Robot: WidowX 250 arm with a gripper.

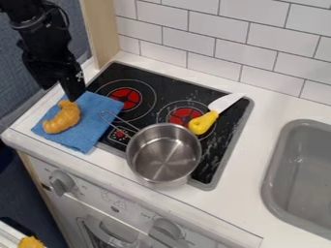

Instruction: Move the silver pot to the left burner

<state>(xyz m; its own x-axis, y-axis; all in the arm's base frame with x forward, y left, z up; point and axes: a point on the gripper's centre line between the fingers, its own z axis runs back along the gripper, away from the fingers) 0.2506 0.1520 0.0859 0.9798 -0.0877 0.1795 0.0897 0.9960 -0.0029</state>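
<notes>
Brick-tiled wall point(200, 41) | glossy black hob point(215, 157) | round, wire-handled steel pot point(163, 156) | gripper point(73, 96) by blue cloth point(97, 116) | grip: can't tell

Single fixed view, above counter front, slanting down toward tiled wall point(200, 36), fairly near.

The silver pot point(163, 156) sits at the stove's front edge point(204, 185). The claw point(74, 95) hangs near a croissant point(63, 118) on blue cloth point(97, 118).

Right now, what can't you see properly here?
All in the camera view:
- Stove under the pot: hidden by it.
- Sink: cut off by the right edge.
- Yellow thing, bottom left: cut off by the bottom edge; I can't tell what it is.
</notes>
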